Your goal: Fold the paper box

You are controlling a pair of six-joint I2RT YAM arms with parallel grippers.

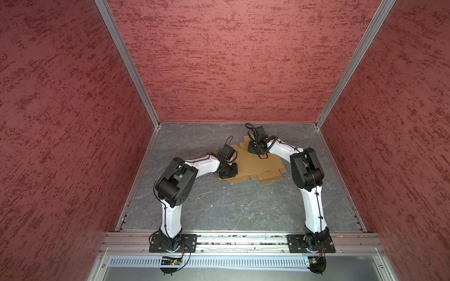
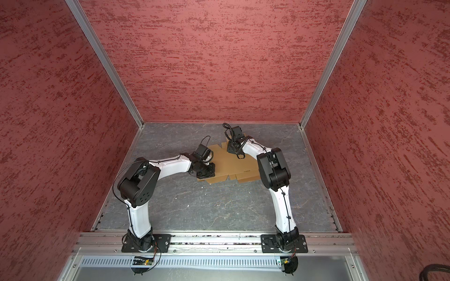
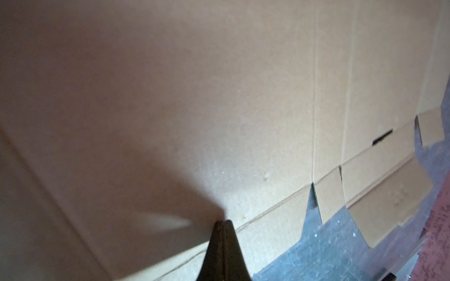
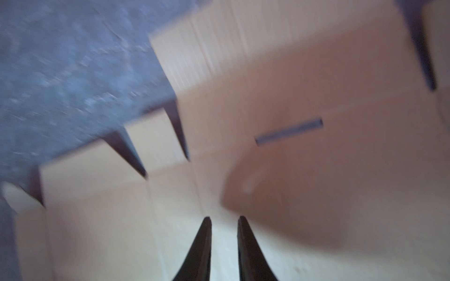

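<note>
The paper box (image 1: 255, 167) (image 2: 231, 165) is a flat brown cardboard sheet with flaps and slots, lying unfolded at the back of the grey table. My left gripper (image 1: 226, 176) (image 2: 205, 174) points down onto the sheet's near-left part. In the left wrist view its tips (image 3: 224, 222) are shut together, resting on the cardboard (image 3: 219, 97) beside a crease. My right gripper (image 1: 254, 150) (image 2: 232, 149) hovers over the sheet's far side. In the blurred right wrist view it (image 4: 224, 217) stands slightly open with nothing between the fingers, just above the cardboard (image 4: 316, 170) near a slot (image 4: 289, 131).
Grey marbled table (image 1: 219, 206) surrounds the sheet. Red textured walls enclose it on the left, right and back. An aluminium rail (image 1: 243, 240) carrying both arm bases runs along the front edge.
</note>
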